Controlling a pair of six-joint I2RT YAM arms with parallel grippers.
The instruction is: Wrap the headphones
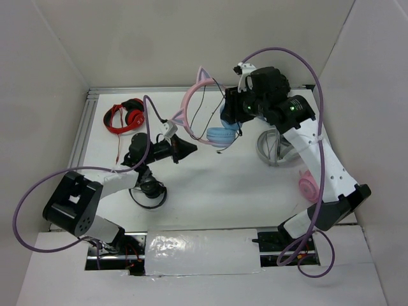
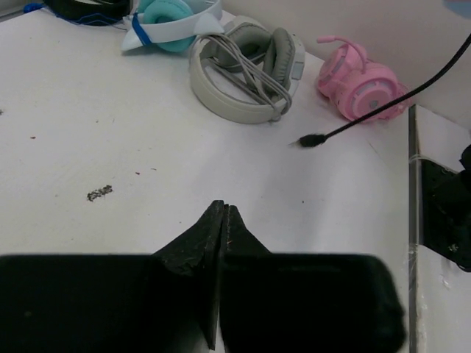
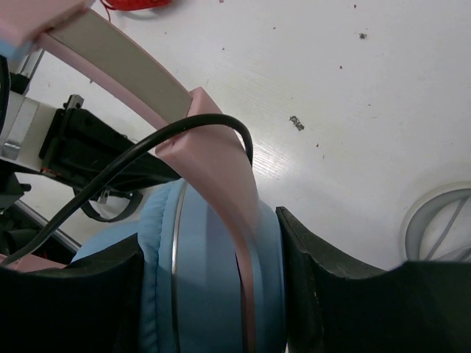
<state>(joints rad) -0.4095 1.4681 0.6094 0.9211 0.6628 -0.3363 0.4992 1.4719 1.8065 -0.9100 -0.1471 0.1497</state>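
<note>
The headphones have a thin pink headband (image 1: 194, 95) with cat ears and light blue ear cups (image 1: 222, 136). My right gripper (image 1: 231, 115) is shut on one blue ear cup (image 3: 213, 287) and holds the headphones above the table. In the right wrist view the pink headband (image 3: 221, 162) runs over that cup and the thin black cable (image 3: 140, 151) loops across it. The cable's plug end (image 2: 312, 140) hangs above the table. My left gripper (image 1: 192, 148) is shut and empty (image 2: 223, 209), well above the table just left of the headphones.
Red-and-black headphones (image 1: 125, 116) lie at the back left. Grey headphones (image 1: 277, 148) and all-pink headphones (image 1: 309, 186) lie on the right, also in the left wrist view (image 2: 243, 66) (image 2: 360, 81). White walls enclose the table.
</note>
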